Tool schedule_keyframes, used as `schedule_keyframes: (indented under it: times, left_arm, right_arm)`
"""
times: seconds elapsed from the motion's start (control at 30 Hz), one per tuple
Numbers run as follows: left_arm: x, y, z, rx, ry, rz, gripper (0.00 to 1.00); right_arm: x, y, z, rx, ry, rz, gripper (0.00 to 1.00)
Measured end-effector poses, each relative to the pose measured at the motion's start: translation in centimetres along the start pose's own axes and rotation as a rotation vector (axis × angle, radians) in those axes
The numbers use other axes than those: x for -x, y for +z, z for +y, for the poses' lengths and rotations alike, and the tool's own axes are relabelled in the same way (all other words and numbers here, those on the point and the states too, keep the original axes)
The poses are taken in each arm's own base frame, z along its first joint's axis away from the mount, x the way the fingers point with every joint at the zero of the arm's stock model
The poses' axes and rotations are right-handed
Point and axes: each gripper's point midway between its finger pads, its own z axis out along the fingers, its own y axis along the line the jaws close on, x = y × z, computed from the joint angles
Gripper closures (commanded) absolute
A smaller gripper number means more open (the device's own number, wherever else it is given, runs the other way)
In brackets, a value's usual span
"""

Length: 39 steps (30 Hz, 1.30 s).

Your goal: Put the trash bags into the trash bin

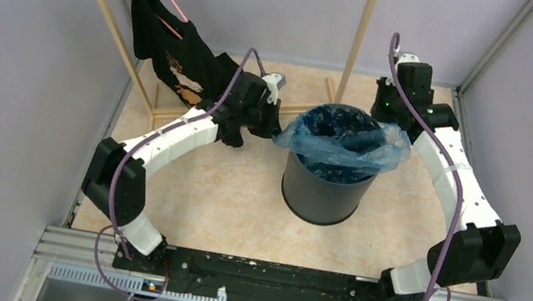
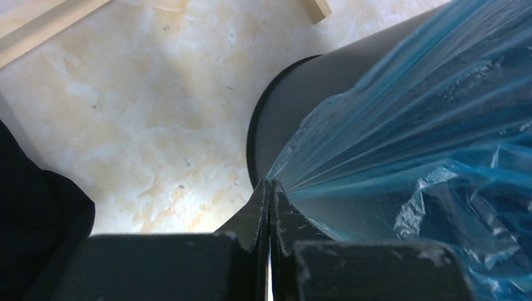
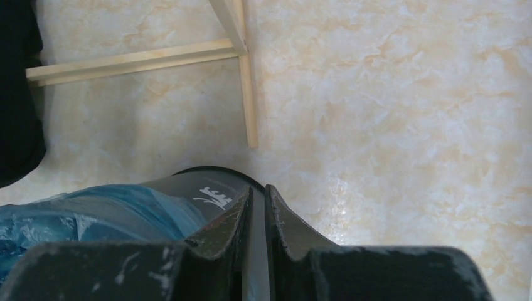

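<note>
Bin [image 3: 182,186] wall bears white, unreadable marking [image 3: 211,200].

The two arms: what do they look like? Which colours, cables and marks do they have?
The left arm and right arm have white curved shells and black boxy joints; a purple cable runs along each. The left tool and right tool have black wedge-shaped fingers with scuffed, whitish edges.

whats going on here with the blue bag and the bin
The robot is fitting a light-blue trash bag into the black trash bin. The bag sits inside, its edge spilling over the rim. The left hand is shut on a pinch of that edge beside the bin. The right hand is shut near the rim, no bag visible in its grip.
</note>
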Motion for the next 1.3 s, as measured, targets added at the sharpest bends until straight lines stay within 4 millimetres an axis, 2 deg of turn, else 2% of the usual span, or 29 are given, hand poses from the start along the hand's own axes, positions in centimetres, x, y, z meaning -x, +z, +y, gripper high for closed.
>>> schedule_keyframes:
  times: [0.1, 0.17, 0.23, 0.33, 0.4, 0.47, 0.53, 0.57, 0.73, 0.83, 0.93, 1.03, 1.1, 1.2, 1.3]
  left_arm:
    - [-0.2, -1.0, -0.4, -0.018, -0.004, -0.001, 1.0]
    - [-0.1, -1.8, -0.9, -0.039, -0.005, -0.013, 1.0]
    - [-0.1, -2.7, -1.6, -0.064, -0.012, -0.026, 1.0]
    - [-0.2, -3.6, -2.5, -0.109, -0.026, -0.037, 1.0]
    - [-0.3, -3.7, -2.7, -0.126, -0.034, -0.043, 1.0]
    - [-0.8, -3.9, -2.8, -0.136, -0.043, -0.043, 1.0]
    - [-1.4, -4.0, -2.6, -0.138, -0.053, -0.042, 1.0]
    - [-1.8, -4.1, -2.6, -0.14, -0.058, -0.041, 1.0]
    - [-3.5, -4.6, -2.5, -0.159, -0.092, -0.041, 1.0]
    - [-3.7, -4.6, -2.6, -0.17, -0.108, -0.04, 1.0]
    - [-3.5, -4.6, -2.8, -0.176, -0.116, -0.046, 1.0]
    - [-3.2, -4.7, -2.9, -0.182, -0.12, -0.058, 1.0]
    - [-3.1, -4.7, -3.0, -0.185, -0.121, -0.063, 1.0]
    - [-3.1, -4.7, -3.1, -0.187, -0.12, -0.065, 1.0]
    - [-3.2, -4.7, -3.2, -0.19, -0.121, -0.063, 1.0]
  right_arm:
    - [0.0, -1.7, -0.7, -0.047, 0.034, 0.018, 0.44]
    - [0.5, -3.8, -1.1, -0.07, 0.062, 0.003, 0.3]
    - [1.1, -6.9, -1.4, -0.078, 0.096, -0.042, 0.19]
    - [2.1, -13.0, -1.7, -0.058, 0.163, -0.177, 0.13]
    - [1.7, -17.1, -1.9, -0.032, 0.212, -0.268, 0.13]
    - [0.6, -20.0, -2.0, -0.009, 0.27, -0.33, 0.15]
    - [-0.6, -21.4, -2.0, 0.017, 0.323, -0.359, 0.16]
    - [-1.3, -21.4, -1.9, 0.026, 0.347, -0.357, 0.17]
    - [-5.2, -19.0, -1.4, 0.051, 0.432, -0.291, 0.24]
    - [-6.3, -18.1, -0.9, 0.08, 0.482, -0.284, 0.28]
    - [-5.8, -18.0, -0.5, 0.111, 0.527, -0.313, 0.45]
    - [-4.8, -18.5, -0.3, 0.135, 0.566, -0.359, 0.71]
    - [-4.4, -19.0, -0.5, 0.14, 0.593, -0.396, 0.83]
    - [-4.4, -19.8, -1.0, 0.138, 0.626, -0.448, 0.94]
    - [-5.8, -20.0, -1.6, 0.128, 0.655, -0.476, 1.0]
